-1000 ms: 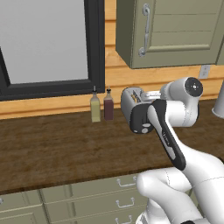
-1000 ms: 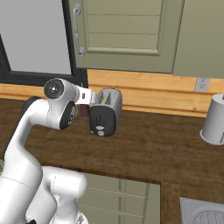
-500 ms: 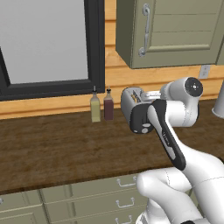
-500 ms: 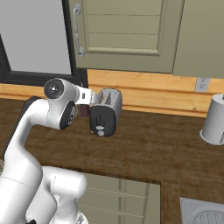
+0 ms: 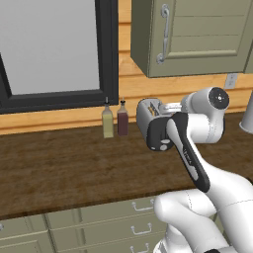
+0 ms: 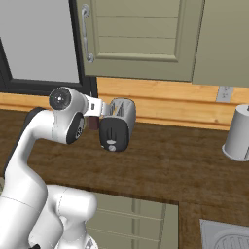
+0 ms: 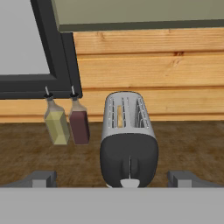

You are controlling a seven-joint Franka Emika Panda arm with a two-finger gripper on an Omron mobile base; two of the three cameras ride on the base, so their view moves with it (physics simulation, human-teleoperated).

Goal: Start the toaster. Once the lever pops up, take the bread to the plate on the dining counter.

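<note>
While our gripper [image 7: 116,178] stood with its jaws spread wide and nothing between them, the small silver-white boxy toaster [image 7: 127,139] sat right ahead of it, near the back edge of the dark wood-grain desk [image 5: 59,168], its dark end panel turned toward us. We could see the flat tan slice of bread [image 7: 120,116] down in one slot, only its top edge showing. On that end panel a vertical track ran down to a pale tab at the bottom, which we took for the lever, though we could not tell its exact position.

We judged the chief risk to be a missed press: our fingertips [image 7: 43,178] flanked the toaster well apart, so a straight advance might have straddled or shoved the body rather than caught the lever. A light toaster could have slid back toward the timber wall or twisted on the desk.

Just beside it, toward the black-framed window, stood a yellow-green glass bottle [image 7: 56,123] and a dark red glass bottle [image 7: 79,122]; a sideways correction on that side could have knocked them over. Reaching for the bread too early, we thought, would have found too little of it exposed to pinch.
</note>
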